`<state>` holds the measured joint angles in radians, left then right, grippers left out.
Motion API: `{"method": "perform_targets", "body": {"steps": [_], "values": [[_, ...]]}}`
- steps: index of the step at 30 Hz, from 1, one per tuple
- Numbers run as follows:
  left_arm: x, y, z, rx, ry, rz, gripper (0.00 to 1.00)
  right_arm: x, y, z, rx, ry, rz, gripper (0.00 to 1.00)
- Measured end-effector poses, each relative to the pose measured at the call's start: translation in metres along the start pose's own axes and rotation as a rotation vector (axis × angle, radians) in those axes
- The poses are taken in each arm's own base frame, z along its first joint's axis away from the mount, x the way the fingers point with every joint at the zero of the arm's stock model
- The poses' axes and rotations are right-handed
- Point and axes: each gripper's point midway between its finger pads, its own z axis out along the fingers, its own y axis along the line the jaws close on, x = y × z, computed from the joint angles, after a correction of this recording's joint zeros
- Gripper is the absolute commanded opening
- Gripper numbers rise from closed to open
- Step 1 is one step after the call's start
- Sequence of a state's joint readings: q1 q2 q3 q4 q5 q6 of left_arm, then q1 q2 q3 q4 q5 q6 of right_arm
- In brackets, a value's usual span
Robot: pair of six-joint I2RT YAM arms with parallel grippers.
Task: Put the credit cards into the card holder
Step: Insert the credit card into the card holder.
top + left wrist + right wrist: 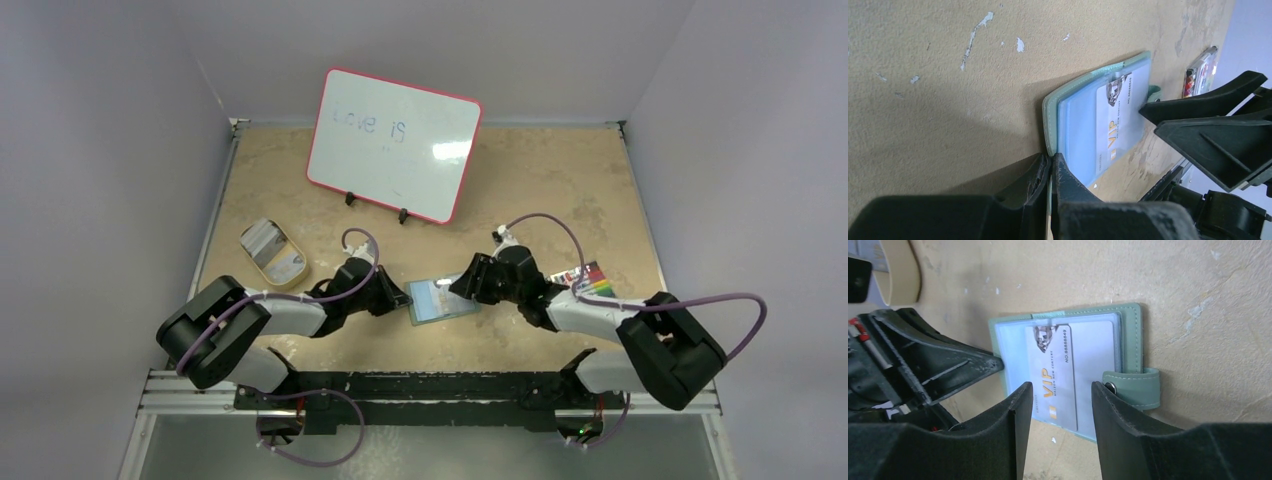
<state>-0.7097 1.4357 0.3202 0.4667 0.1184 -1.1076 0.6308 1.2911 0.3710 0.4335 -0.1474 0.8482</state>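
The sage-green card holder (pixel 443 299) lies open on the table between both arms. A whitish-blue credit card (pixel 1068 367) printed "VIP" lies on its inner pockets; I cannot tell whether it is under the clear sleeve. It also shows in the left wrist view (pixel 1120 112). My left gripper (pixel 1052 161) is shut on the holder's left edge (pixel 1050 107) and pins it. My right gripper (pixel 1060 390) is open just above the holder's right part, its fingers straddling the card. The strap with the snap button (pixel 1133 387) sticks out to the right.
A whiteboard (pixel 393 143) stands at the back. A beige oval tray (pixel 285 265) holding a silvery case (pixel 260 238) sits at the left. A colourful striped pack (pixel 592 280) lies at the right, beside the right arm.
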Motion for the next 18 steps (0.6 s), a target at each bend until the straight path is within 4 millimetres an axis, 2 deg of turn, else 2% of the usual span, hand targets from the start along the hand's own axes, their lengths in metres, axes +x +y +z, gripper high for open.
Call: {"method": "perform_targets", "body": {"steps": [3,10,18], "values": [[0.0,0.0,0.0,0.0,0.0,0.001,0.0,0.009,-0.004,0.006,0.024,0.035,-0.006,0.51],[0.0,0.0,0.0,0.0,0.002,0.001,0.0,0.015,0.015,0.022,-0.007,0.07,-0.041,0.5],[0.001,-0.001,0.0,0.001,0.004,0.004,0.0,0.024,0.025,0.029,-0.049,0.087,-0.044,0.49]]}}
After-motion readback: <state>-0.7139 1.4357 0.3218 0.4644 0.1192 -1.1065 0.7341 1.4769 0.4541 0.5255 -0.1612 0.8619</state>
